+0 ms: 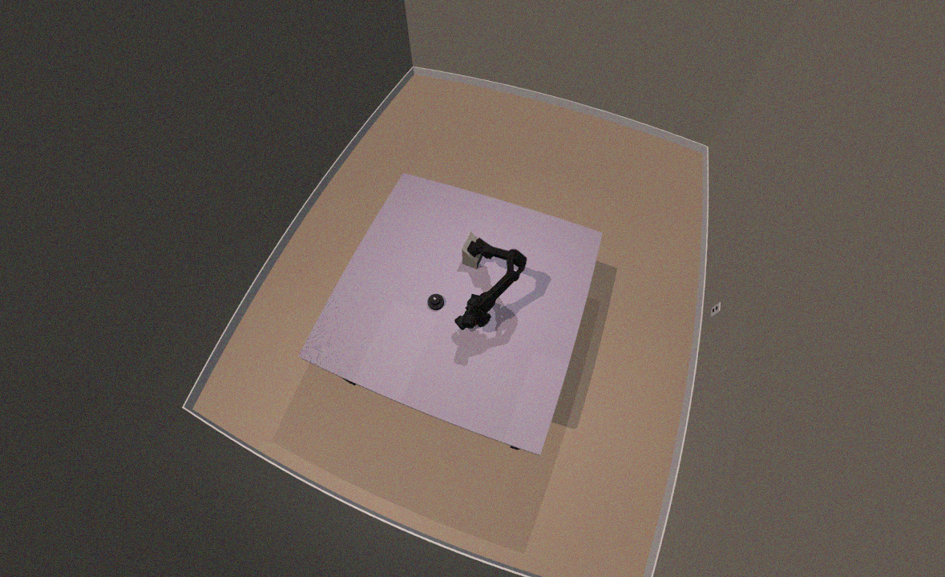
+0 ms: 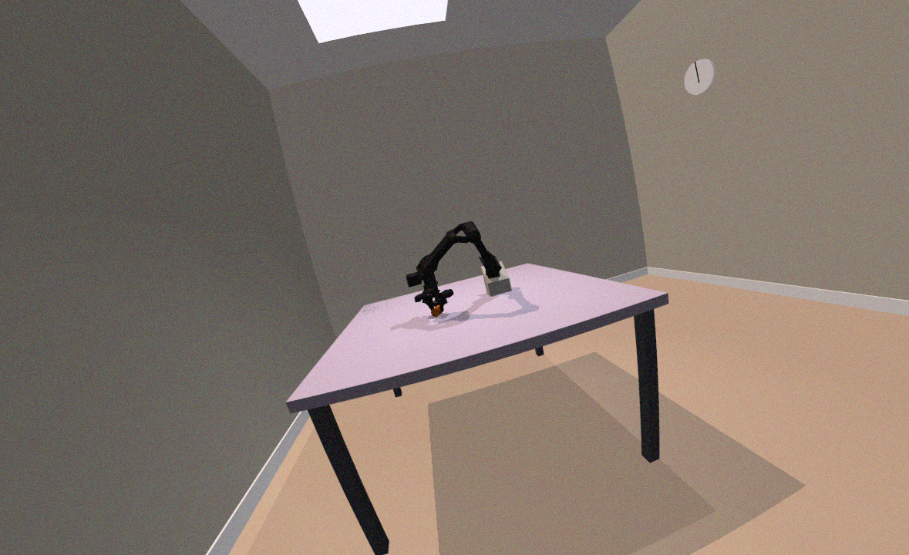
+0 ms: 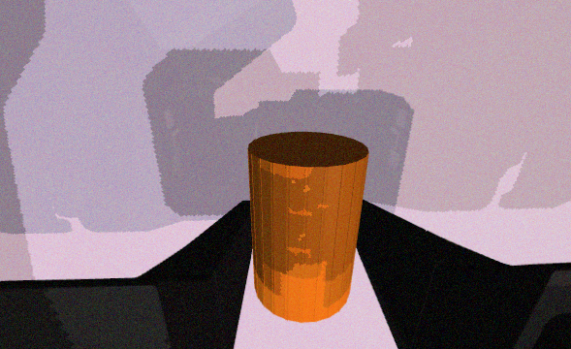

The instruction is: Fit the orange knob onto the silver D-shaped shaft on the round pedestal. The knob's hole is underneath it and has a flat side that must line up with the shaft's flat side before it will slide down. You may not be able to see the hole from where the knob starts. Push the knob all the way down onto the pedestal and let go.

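Orange knob: smooth faceted cylinder, dark flat end, clamped between matte black fingers of gripper, above worktop. Round dark pedestal nearer worktop's left edge in top view, apart from gripper.
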`<state>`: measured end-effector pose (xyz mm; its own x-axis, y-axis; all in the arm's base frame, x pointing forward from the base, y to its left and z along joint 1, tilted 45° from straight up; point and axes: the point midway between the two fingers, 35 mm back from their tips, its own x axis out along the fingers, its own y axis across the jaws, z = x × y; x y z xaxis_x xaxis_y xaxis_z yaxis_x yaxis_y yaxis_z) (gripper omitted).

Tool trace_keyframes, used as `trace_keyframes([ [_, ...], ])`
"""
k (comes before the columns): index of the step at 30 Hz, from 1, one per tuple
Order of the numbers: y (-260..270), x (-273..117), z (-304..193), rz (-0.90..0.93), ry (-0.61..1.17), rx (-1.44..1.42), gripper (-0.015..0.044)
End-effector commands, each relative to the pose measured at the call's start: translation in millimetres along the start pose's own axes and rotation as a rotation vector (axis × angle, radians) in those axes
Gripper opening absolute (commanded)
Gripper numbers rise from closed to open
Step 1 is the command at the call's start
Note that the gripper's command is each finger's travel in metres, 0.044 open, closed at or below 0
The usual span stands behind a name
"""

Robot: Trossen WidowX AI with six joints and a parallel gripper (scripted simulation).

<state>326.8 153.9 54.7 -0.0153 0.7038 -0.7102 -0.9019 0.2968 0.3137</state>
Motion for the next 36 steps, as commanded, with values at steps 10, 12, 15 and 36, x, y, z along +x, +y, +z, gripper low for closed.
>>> trace_keyframes([
  [10, -0.1, -0.6, 0.3, -0.001, 0.000, -0.001, 0.0260],
  [12, -0.1, -0.6, 0.3, -0.001, 0.000, -0.001, 0.0260],
  [15, -0.1, -0.6, 0.3, -0.001, 0.000, -0.001, 0.0260],
  [36, -0.1, -0.6, 0.3, -0.001, 0.000, -0.001, 0.0440],
])
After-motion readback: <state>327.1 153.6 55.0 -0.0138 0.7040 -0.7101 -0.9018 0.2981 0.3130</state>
